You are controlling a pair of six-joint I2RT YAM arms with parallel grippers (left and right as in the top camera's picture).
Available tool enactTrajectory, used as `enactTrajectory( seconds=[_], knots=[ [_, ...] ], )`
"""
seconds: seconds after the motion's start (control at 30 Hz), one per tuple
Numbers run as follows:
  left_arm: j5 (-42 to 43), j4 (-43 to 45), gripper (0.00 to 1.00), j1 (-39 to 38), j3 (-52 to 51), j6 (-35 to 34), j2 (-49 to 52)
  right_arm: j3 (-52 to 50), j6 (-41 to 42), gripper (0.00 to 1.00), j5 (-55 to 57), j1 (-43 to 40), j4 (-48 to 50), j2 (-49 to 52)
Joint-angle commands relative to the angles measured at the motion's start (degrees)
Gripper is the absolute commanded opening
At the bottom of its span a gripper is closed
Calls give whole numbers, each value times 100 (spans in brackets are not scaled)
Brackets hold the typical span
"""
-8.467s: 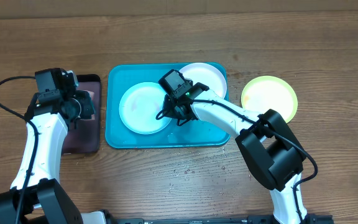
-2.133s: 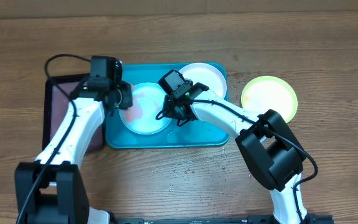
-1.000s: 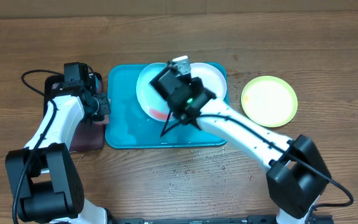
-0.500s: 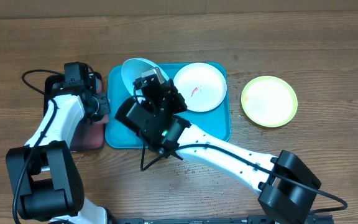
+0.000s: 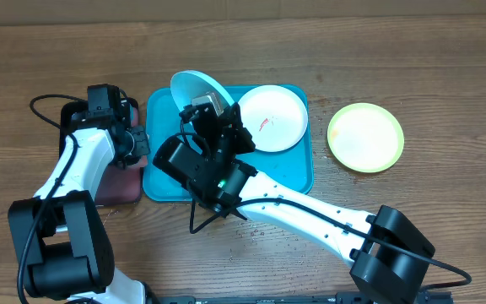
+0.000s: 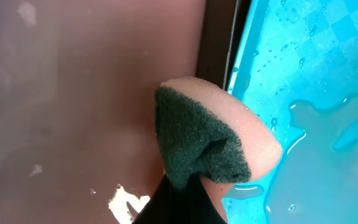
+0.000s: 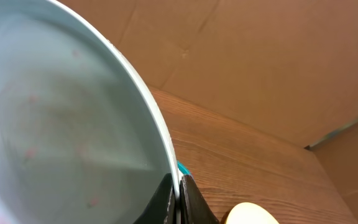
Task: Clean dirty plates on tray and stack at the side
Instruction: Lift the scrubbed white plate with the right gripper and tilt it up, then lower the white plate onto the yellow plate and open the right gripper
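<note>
The right gripper (image 7: 178,198) is clamped on the rim of the light blue plate (image 5: 194,88), holding it tilted above the tray's (image 5: 298,177) far left corner. The left gripper (image 5: 138,143) pinches a sponge (image 6: 199,140) over the small dark tray (image 5: 116,186) beside the left rim. This looks like the step after scrubbing. Next, the plate must be set down at the side.

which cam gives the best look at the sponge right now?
Left wrist. The sponge sits mid-frame: green scrub side, pink foam, pinched by the left gripper where the dark tray meets the blue tray. Overhead, the gripper hides nearly all of it. Right wrist shows the light blue plate, no sponge.
</note>
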Motion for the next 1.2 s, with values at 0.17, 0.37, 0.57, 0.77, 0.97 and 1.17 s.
enactTrajectory(
  seconds=[0.17,0.37,0.57,0.77,0.97,1.17],
  knots=[
    [31,-55,4,-2,-52,105,249,138,7,4,186,-74,105,-136],
    [28,-79,4,-2,35,105,50,138,118,4,-122,-282,101,-136],
    [28,-90,4,-2,66,105,-334,138,1458,4,-1445,-820,-404,-175],
    [24,-192,4,-4,66,107,-428,138,2776,4,-3145,-1784,-1176,-387],
    [24,-146,4,-4,66,107,-518,138,3101,4,-5101,-3237,-1672,-713],
    [-334,-103,4,-4,66,105,-715,116,3244,4,-7066,-5023,-2260,-809]
  ],
)
